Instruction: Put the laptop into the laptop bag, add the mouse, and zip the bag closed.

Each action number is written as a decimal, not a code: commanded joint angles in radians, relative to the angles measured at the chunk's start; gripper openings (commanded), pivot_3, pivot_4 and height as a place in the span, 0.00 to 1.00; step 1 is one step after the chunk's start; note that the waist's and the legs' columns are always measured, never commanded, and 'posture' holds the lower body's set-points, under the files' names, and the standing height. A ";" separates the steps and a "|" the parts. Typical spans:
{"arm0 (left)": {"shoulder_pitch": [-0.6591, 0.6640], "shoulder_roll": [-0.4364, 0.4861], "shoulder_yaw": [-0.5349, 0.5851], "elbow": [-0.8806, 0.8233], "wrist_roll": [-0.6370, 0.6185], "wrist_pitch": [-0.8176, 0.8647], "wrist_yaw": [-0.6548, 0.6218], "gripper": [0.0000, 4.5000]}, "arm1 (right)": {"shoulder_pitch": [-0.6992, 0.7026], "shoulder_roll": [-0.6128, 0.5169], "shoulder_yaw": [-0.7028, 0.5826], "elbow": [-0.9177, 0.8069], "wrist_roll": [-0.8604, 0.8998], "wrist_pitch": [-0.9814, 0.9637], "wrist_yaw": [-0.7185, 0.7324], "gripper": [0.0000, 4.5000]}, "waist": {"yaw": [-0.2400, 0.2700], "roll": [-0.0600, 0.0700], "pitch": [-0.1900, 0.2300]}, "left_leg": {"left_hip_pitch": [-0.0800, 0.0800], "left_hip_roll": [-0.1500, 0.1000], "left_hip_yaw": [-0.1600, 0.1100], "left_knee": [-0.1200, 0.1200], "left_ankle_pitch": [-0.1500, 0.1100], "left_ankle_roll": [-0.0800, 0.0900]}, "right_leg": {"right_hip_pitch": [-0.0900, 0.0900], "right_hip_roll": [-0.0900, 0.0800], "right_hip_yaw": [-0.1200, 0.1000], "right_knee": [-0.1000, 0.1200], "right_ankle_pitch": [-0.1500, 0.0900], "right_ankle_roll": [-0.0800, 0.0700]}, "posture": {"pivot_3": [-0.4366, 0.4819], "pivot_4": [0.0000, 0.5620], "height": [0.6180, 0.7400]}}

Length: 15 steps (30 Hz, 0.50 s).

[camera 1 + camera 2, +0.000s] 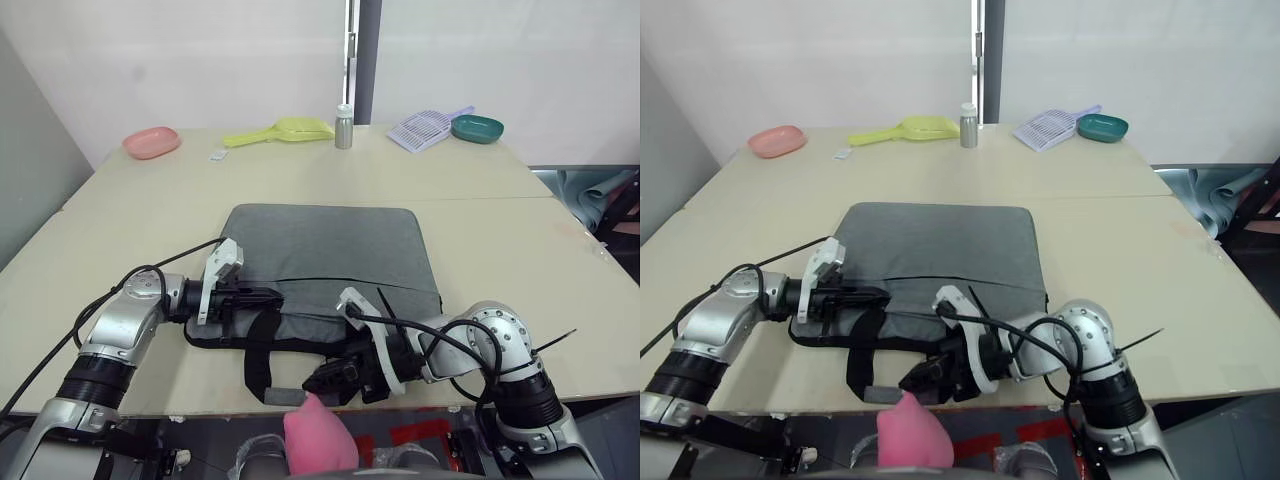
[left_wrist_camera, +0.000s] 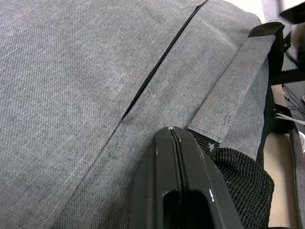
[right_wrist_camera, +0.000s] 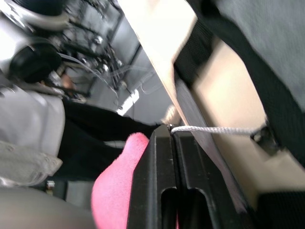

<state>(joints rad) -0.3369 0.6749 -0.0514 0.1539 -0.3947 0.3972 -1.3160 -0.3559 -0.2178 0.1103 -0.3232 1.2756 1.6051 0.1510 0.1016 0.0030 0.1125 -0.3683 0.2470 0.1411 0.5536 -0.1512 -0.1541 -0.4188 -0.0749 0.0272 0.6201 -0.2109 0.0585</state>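
laptop bag [image 1: 330, 262] lying flat at the table's [image 1: 500, 230] near edge | left gripper [image 1: 272, 296] pressing against the bag's near-left corner, fingers closed on nothing visible | right gripper [image 3: 172, 136] closed — pinching a white cord [image 3: 214, 130] running to the zip pull

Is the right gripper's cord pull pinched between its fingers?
Yes: in the right wrist view the white cord runs from the bag's zip into the closed fingers.
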 commanded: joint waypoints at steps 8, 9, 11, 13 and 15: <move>-0.030 -0.030 -0.031 0.086 0.041 -0.037 0.018 0.00 | -0.032 -0.121 -0.078 -0.004 0.185 -0.001 -0.044 0.01 | 0.006 0.000 0.000 | 0.000 0.000 0.000 0.000 0.000 0.000 | 0.000 0.000 0.000 0.000 0.000 0.000 | 0.48 0.27 1.00; -0.033 -0.032 -0.032 0.090 0.042 -0.041 0.018 0.00 | -0.052 -0.157 -0.065 -0.013 0.173 0.004 -0.029 0.01 | 0.006 0.000 0.000 | 0.000 0.000 0.000 0.000 0.000 0.000 | 0.001 0.000 0.000 0.000 0.000 0.000 | 0.48 0.27 1.00; -0.038 -0.037 -0.034 0.098 0.044 -0.047 0.018 0.00 | -0.115 -0.268 -0.017 -0.046 0.126 0.009 0.035 0.01 | 0.006 0.001 0.000 | 0.000 0.000 0.000 0.001 0.000 0.000 | 0.001 -0.001 0.000 0.000 0.001 0.002 | 0.48 0.27 1.00; -0.042 -0.041 -0.035 0.109 0.047 -0.056 0.016 0.00 | -0.195 -0.370 0.023 -0.060 0.076 0.009 0.117 0.01 | 0.006 0.001 0.001 | 0.000 -0.001 0.000 0.002 0.000 0.000 | 0.001 -0.001 0.001 0.000 0.001 0.002 | 0.48 0.27 1.00; -0.044 -0.043 -0.035 0.118 0.050 -0.062 0.015 0.00 | -0.272 -0.465 0.101 -0.098 -0.013 -0.031 0.220 0.01 | 0.007 0.001 0.001 | 0.000 -0.001 0.000 0.002 0.000 0.000 | 0.001 -0.001 0.001 0.000 0.002 0.002 | 0.48 0.27 1.00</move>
<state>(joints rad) -0.3826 0.6352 -0.0632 0.2348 -0.3819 0.3347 -1.3203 -0.5733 -0.6423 0.1718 -0.3628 1.3220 1.6048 0.2788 0.1084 0.0045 0.1136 -0.3689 0.2465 0.1414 0.5552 -0.1510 -0.1540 -0.4175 -0.0754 0.0282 0.6203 -0.2093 0.0611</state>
